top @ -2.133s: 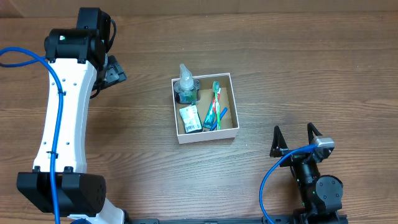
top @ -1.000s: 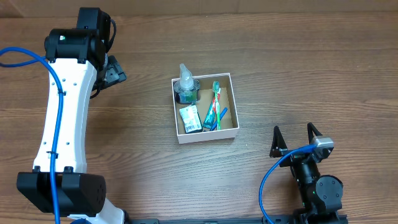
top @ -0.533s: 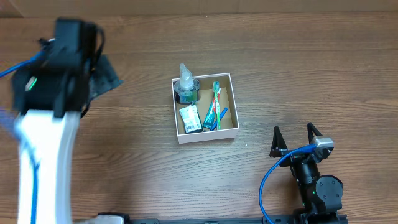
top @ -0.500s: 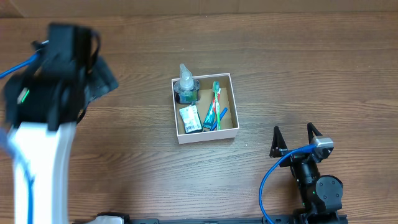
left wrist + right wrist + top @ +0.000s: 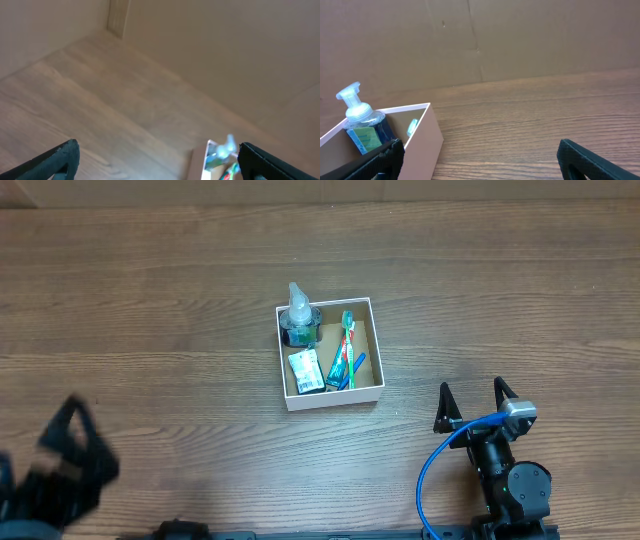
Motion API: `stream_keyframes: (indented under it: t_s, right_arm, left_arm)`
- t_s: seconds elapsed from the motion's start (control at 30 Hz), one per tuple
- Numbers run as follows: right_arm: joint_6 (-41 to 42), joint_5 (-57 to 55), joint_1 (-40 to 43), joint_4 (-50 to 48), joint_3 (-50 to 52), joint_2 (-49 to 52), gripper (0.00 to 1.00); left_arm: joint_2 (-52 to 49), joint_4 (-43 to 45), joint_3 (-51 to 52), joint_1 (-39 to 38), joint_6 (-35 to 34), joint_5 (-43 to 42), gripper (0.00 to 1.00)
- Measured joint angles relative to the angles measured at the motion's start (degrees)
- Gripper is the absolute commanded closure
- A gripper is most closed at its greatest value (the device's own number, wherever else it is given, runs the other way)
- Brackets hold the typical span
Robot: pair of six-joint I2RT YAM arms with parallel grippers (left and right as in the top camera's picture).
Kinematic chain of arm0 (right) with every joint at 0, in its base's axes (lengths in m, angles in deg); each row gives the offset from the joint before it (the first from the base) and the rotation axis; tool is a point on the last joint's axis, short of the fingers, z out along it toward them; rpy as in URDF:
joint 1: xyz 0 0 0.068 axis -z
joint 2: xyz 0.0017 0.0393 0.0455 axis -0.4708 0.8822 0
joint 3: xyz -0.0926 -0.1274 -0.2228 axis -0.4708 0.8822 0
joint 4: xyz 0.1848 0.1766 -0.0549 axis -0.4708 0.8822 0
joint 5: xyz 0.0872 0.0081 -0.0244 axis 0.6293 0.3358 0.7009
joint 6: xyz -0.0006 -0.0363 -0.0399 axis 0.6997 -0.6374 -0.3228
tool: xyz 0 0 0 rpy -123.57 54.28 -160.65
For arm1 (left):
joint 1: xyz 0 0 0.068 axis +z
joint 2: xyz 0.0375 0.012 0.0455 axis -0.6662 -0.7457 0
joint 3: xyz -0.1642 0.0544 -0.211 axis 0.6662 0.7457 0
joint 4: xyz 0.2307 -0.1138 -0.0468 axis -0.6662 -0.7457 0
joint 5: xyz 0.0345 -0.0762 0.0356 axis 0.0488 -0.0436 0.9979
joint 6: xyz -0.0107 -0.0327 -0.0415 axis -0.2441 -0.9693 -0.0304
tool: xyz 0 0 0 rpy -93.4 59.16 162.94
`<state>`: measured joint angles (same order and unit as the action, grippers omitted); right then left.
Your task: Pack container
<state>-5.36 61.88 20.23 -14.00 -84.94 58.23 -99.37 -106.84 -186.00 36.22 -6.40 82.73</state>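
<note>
The container (image 5: 335, 398), a square shallow box with white walls and a brown floor, sits mid-table. It holds a clear pump bottle (image 5: 298, 318), a small white packet (image 5: 306, 370) and toothbrushes (image 5: 345, 350). My left gripper (image 5: 72, 455) is a motion-blurred shape at the near left corner, far from the box. In the left wrist view it (image 5: 160, 165) is open and empty, with the container (image 5: 209, 167) and bottle (image 5: 228, 145) ahead at the right. My right gripper (image 5: 472, 405) is open and empty, near right of the box. The right wrist view (image 5: 480, 165) shows the container wall (image 5: 422, 145) at the left.
A brown cardboard wall (image 5: 480, 45) stands behind the table and also shows in the left wrist view (image 5: 210, 45). A blue cable (image 5: 432, 465) loops beside the right arm's base at the front edge.
The left arm has swung fast from the far left of the table down to the near left corner and is blurred. The right arm and the box contents have not moved.
</note>
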Motion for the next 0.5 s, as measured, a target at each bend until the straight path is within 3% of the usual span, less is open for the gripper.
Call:
stream_keyframes:
  t_s: [0.27, 0.5]
  right_arm:
    - [-0.02, 0.00, 0.02, 0.00, 0.00, 0.00, 0.00]
    - [0.00, 0.00, 0.00, -0.02, 0.00, 0.00, 0.00]
  left_arm:
    - [11.98, -1.75, -0.04, 0.00, 0.00, -0.02, 0.00]
    - [20.96, -10.36, -0.17, 0.02, 0.00, -0.02, 0.00]
